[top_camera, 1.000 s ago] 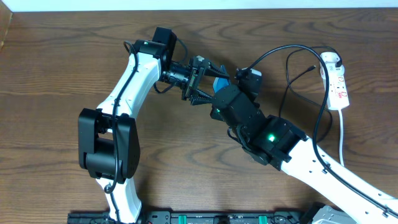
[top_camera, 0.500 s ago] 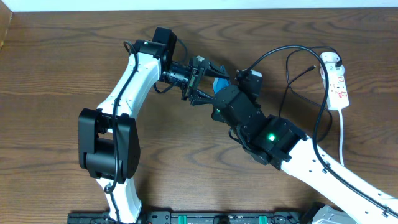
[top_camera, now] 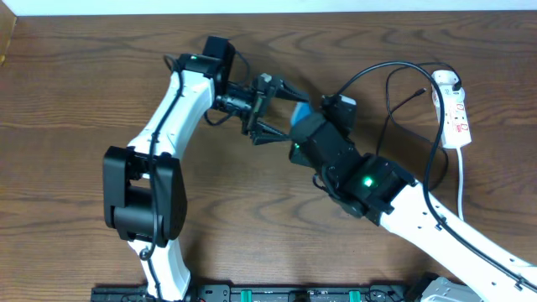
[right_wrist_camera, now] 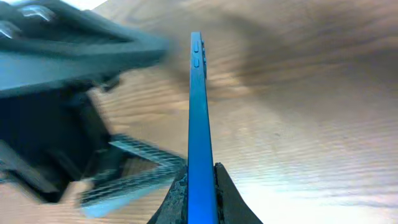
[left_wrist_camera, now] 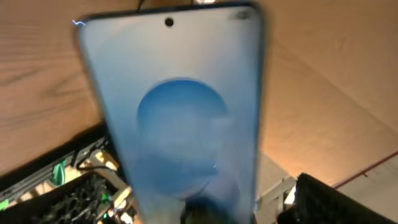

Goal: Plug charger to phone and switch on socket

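R gripper (right_wrist_camera: 198,182) clamped on phone (right_wrist_camera: 197,112) at its lower end. Phone stands edge-on in R wrist cam, side buttons near the top. L wrist cam: blue screen w/ darker circle fills the view, facing L cam. Overhead: L gripper (top_camera: 284,113) fingers spread wide, holding nothing, phone just in front of it over the table (top_camera: 67,101). Socket (top_camera: 456,117) far R, well apart from both arms. Charger (top_camera: 403,101) lies loose near the socket, tip free.
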Controlling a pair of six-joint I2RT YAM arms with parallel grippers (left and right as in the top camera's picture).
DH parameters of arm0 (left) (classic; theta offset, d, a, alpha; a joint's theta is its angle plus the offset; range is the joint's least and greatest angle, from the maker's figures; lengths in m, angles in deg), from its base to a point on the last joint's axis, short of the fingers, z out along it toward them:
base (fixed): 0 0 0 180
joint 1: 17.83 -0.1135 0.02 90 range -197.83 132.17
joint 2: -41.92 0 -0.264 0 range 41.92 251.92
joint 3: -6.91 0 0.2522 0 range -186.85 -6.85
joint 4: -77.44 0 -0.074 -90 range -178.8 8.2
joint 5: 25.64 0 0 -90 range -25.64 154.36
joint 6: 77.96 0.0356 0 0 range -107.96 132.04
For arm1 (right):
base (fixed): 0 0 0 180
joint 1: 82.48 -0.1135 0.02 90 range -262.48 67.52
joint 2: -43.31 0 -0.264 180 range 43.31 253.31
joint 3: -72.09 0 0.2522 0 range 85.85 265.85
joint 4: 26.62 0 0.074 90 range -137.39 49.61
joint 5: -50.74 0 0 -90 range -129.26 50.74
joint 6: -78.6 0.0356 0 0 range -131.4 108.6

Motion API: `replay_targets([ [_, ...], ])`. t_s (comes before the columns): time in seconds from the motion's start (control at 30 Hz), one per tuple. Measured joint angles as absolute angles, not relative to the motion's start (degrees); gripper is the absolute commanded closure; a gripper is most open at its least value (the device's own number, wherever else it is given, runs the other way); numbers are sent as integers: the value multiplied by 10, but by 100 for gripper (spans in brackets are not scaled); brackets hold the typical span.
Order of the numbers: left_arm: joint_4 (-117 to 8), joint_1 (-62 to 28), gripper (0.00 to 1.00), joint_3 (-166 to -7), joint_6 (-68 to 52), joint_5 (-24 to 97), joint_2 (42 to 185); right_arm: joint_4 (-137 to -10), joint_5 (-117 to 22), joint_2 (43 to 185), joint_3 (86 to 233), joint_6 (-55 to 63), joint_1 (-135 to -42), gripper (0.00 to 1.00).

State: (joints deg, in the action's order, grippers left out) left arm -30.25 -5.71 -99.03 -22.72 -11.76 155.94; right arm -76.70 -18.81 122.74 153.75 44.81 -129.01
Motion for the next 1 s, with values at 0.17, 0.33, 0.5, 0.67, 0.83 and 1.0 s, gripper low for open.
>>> replay_targets([
  [0.17, -263, -109, 1, -990, -171, -103, 1551, -803, -224, 1227, 1538, 450, -1252, 99],
  [0.33, -167, -149, 1, -989, -113, -2, 1488, -804, -246, 1221, 1538, 450, -1226, 99],
  [0.5, -93, -174, 1, -989, -73, 137, 1355, -802, -254, 1219, 1538, 450, -1211, 99],
  [0.67, -88, -179, 1, -988, -70, 265, 1194, -774, -266, 1219, 1537, 450, -1202, 99],
  [0.83, -87, -179, 1, -986, -93, 402, 1016, -710, -298, 1219, 1524, 444, -1194, 99],
  [1.0, -87, -179, 0, -963, -141, 495, 846, -593, -384, 1218, 1465, 414, -1163, 99],
])
